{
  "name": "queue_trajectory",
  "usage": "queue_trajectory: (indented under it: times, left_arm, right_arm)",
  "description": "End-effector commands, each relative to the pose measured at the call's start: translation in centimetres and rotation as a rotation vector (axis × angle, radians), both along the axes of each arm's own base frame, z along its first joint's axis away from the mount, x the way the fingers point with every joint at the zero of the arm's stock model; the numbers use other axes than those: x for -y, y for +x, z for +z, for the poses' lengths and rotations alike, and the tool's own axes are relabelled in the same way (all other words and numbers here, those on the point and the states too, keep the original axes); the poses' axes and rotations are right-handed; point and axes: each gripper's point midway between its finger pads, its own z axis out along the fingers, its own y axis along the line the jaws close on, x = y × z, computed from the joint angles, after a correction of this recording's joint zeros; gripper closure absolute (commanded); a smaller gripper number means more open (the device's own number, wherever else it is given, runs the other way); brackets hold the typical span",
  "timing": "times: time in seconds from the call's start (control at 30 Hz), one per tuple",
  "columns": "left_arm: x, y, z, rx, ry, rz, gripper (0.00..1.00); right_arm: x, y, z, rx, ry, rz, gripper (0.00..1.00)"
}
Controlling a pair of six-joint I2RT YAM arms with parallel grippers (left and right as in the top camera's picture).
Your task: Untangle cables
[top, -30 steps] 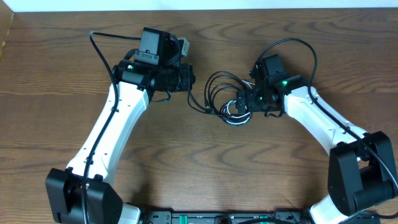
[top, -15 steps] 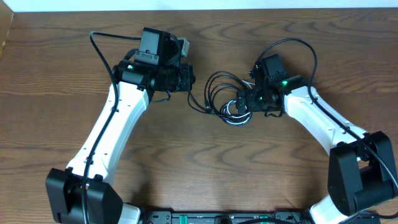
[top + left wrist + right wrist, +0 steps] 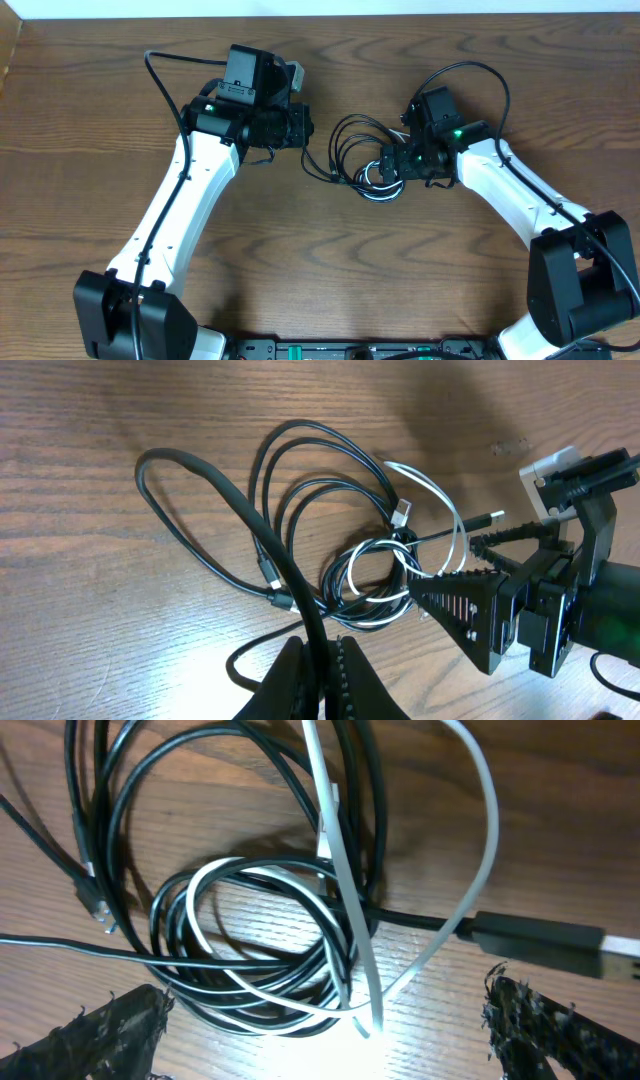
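Observation:
The cables (image 3: 358, 158) lie in one tangle at the table's middle, between my two grippers. Black loops (image 3: 300, 480) wind around a thinner white cable (image 3: 452, 520). My left gripper (image 3: 322, 672) is shut on one black cable that runs down from its jaws into the tangle; from overhead that gripper (image 3: 306, 130) sits at the tangle's left edge. My right gripper (image 3: 330, 1045) stands open low over the coil, its fingertips (image 3: 120, 1030) wide apart on either side of black (image 3: 200, 975) and white (image 3: 485, 830) strands. Nothing is held in it. A black plug (image 3: 540, 935) lies near its right finger.
The wooden table (image 3: 330, 270) runs to a back edge (image 3: 320, 14) beyond both arms. Each arm carries its own thicker black cord, one looping at the left (image 3: 158, 72) and one at the right (image 3: 485, 75). The right gripper (image 3: 455, 575) shows in the left wrist view.

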Motion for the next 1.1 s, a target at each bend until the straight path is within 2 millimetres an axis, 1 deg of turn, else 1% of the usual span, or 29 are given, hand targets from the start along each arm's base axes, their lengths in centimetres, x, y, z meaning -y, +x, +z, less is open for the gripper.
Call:
queue_trajectory:
  times: [0.0, 0.07, 0.13, 0.17, 0.2, 0.27, 0.33, 0.4, 0.53, 0.6, 0.67, 0.7, 0.77, 0.8, 0.87, 0.9, 0.93, 0.97, 1.03, 1.07]
  left_arm:
    - [-0.3, -0.1, -0.6, -0.005, 0.021, -0.006, 0.92]
    - [-0.3, -0.1, -0.6, -0.004, 0.023, -0.01, 0.92]
    - [-0.3, -0.1, -0.6, -0.004, 0.024, -0.01, 0.92]
    - [-0.3, -0.2, -0.6, -0.006, 0.024, -0.01, 0.92]
    - [-0.3, -0.3, -0.7, -0.011, 0.026, -0.01, 0.92]
    - [-0.4, -0.4, -0.7, -0.017, 0.027, -0.01, 0.92]
    - [-0.4, -0.5, -0.8, -0.016, 0.033, -0.02, 0.92]
    - [-0.4, -0.5, -0.8, -0.01, 0.039, -0.034, 0.92]
    - [-0.3, -0.2, -0.6, 0.006, 0.037, -0.036, 0.92]
    - [-0.3, 0.0, -0.5, 0.015, 0.035, -0.036, 0.92]
    - [-0.2, 0.1, -0.4, 0.022, 0.033, -0.036, 0.92]
    - [-0.2, 0.2, -0.4, 0.026, 0.032, -0.036, 0.92]
    - [-0.2, 0.3, -0.3, 0.032, 0.03, -0.035, 0.92]
    - [-0.2, 0.3, -0.3, 0.034, 0.03, -0.035, 0.92]
    - [-0.1, 0.5, -0.3, 0.039, 0.028, -0.035, 0.92]
    - [-0.1, 0.5, -0.3, 0.039, 0.029, -0.035, 0.92]
    - [-0.1, 0.5, -0.3, 0.039, 0.029, -0.035, 0.92]
    - [-0.1, 0.5, -0.4, 0.037, 0.029, -0.035, 0.92]
    - [-0.1, 0.6, -0.6, 0.033, 0.03, -0.035, 0.92]
    - [-0.1, 0.6, -0.7, 0.032, 0.03, -0.035, 0.92]
  right_arm:
    - [2.3, 0.7, -0.5, 0.064, -0.182, 0.095, 0.01]
    - [3.5, 1.1, -0.5, 0.088, -0.26, 0.106, 0.01]
    - [3.6, 1.1, -0.5, 0.088, -0.262, 0.104, 0.01]
    - [3.5, 1.6, -0.3, 0.108, -0.258, 0.101, 0.01]
    - [3.1, 3.2, 0.4, 0.181, -0.25, 0.086, 0.01]
    - [2.2, 5.7, 1.7, 0.294, -0.212, 0.068, 0.01]
    - [1.5, 7.2, 2.8, 0.369, -0.185, 0.057, 0.01]
    - [1.2, 8.0, 3.4, 0.41, -0.171, 0.05, 0.01]
    - [1.2, 8.0, 3.4, 0.41, -0.17, 0.051, 0.01]
    - [0.1, 7.9, 3.6, 0.401, -0.092, 0.034, 0.01]
    - [-1.8, 6.9, 3.4, 0.342, 0.035, 0.042, 0.01]
    - [-2.2, 6.7, 3.3, 0.332, 0.054, 0.056, 0.01]
    - [-2.6, 6.1, 3.1, 0.307, 0.079, 0.073, 0.01]
    - [-2.6, 5.9, 3.0, 0.295, 0.081, 0.076, 0.01]
    - [-2.3, 4.7, 2.2, 0.235, 0.068, 0.072, 0.01]
    - [-2.6, 4.5, 2.2, 0.219, 0.097, 0.055, 0.01]
    - [-2.8, 4.4, 2.2, 0.212, 0.111, 0.057, 0.08]
    - [-3.0, 4.2, 2.2, 0.203, 0.12, 0.064, 0.24]
    - [-2.8, 3.7, 1.8, 0.179, 0.109, 0.062, 0.48]
    - [-2.6, 3.4, 1.6, 0.163, 0.103, 0.057, 0.51]
